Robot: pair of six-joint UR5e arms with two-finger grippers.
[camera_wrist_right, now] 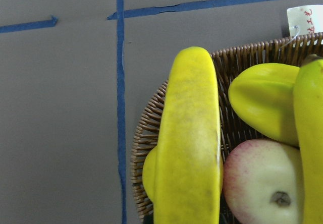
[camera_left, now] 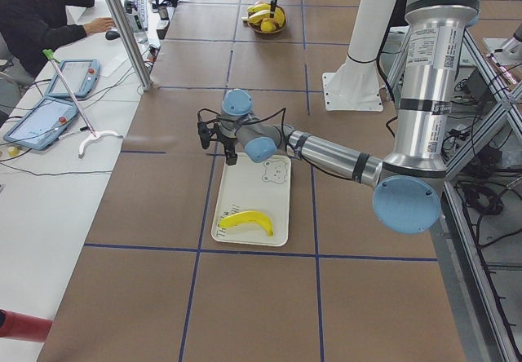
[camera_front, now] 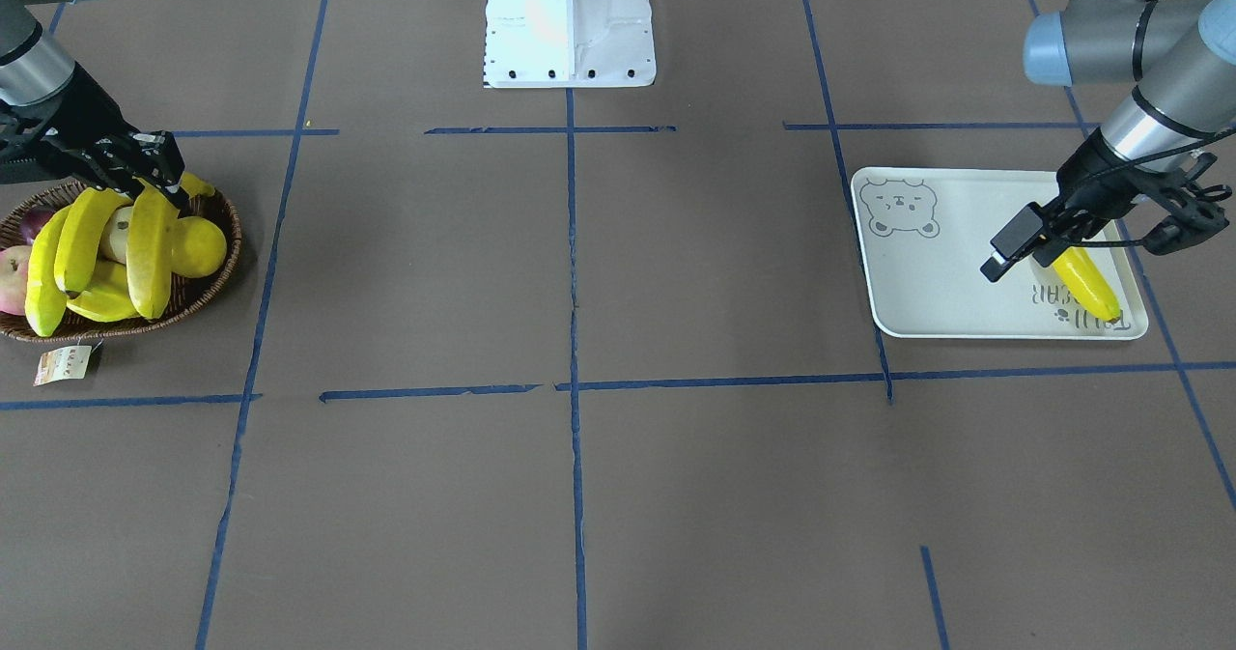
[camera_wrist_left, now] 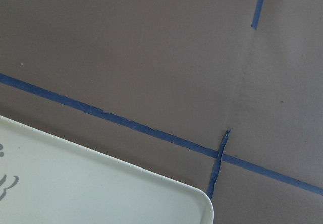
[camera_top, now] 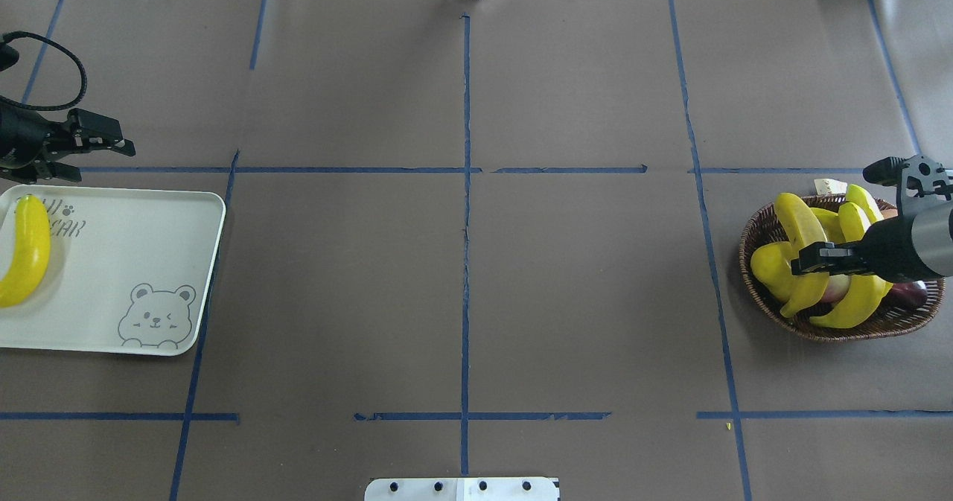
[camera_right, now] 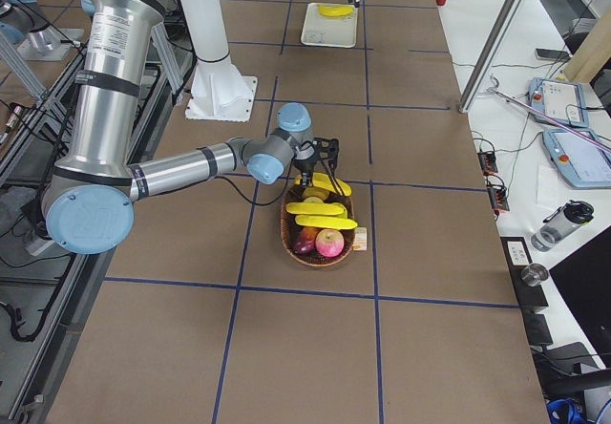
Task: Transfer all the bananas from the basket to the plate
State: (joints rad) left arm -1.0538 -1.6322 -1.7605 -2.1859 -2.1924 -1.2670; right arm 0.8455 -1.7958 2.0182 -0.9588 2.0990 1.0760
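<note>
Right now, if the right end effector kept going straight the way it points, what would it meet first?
Most likely the fruit in the basket, directly under the banana the right end effector holds; the gap between them is unclear.

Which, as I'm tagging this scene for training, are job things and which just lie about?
Job: basket, its bananas, plate, the banana on it.
Lying about: round yellow fruit, starfruit, apple, paper tag.
</note>
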